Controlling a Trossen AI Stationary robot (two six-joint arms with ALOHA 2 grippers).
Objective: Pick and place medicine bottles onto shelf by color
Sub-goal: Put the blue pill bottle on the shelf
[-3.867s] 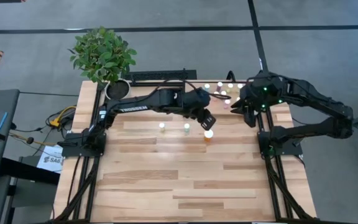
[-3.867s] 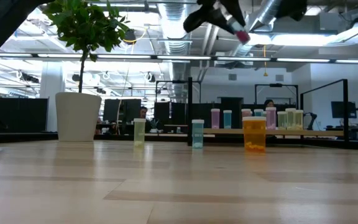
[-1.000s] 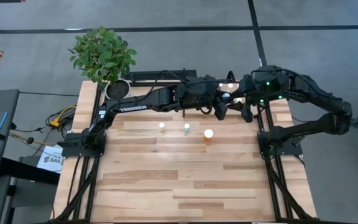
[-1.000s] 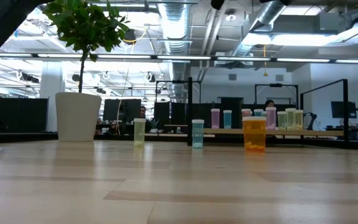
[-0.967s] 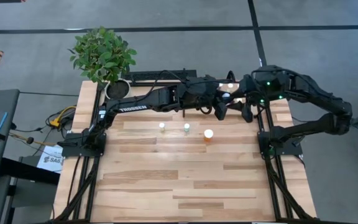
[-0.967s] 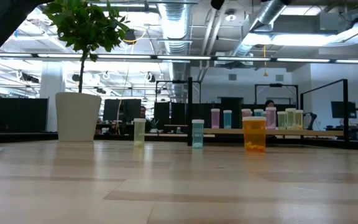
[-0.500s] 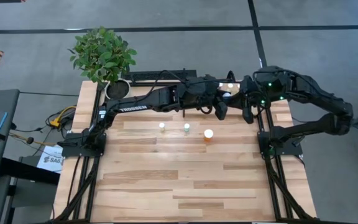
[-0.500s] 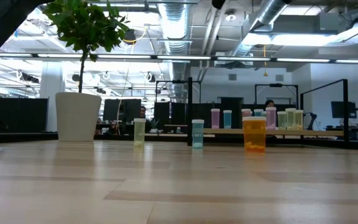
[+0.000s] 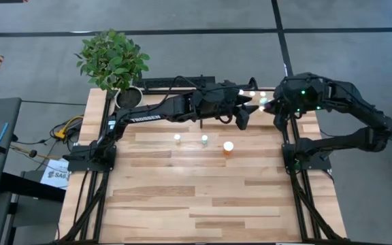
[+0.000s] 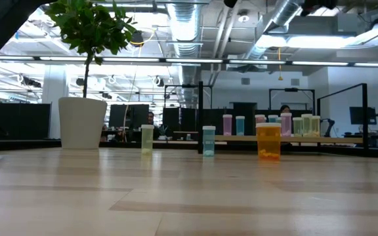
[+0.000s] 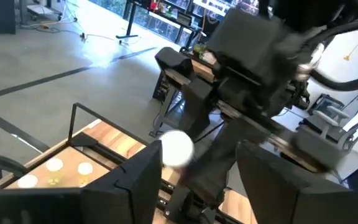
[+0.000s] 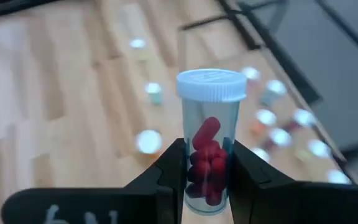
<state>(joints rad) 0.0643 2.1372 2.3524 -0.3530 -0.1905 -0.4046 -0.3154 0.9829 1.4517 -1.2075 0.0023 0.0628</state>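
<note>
My right gripper (image 9: 278, 120) is shut on a clear medicine bottle (image 12: 209, 149) with red capsules and a white cap, above the shelf's near right part. My left gripper (image 9: 242, 120) is open just to its left, high over the table. A white cap (image 11: 178, 149) shows between its fingers, and I cannot tell whether it touches them. The shelf (image 9: 231, 87) at the far right holds several small white-capped bottles (image 10: 286, 123). Two small bottles (image 9: 177, 138) (image 9: 204, 139) and a larger orange one (image 9: 228, 146) stand upright on the table. My right gripper pinches the bottle's lower body (image 12: 191, 177) between its two fingers, one on each side. The bottle is tilted in the hold with its white cap (image 12: 211, 84) well above the fingertips. It is lifted clear, high above the table and the shelf.
A potted plant (image 9: 113, 60) in a white pot (image 10: 82, 122) stands at the table's far left corner. The table's near half (image 9: 203, 197) is bare wood. The two arms are close together over the shelf's near edge.
My right gripper has gone a little toward the table's right edge, away from my left gripper. The bottles on the table and the shelf have stayed put.
</note>
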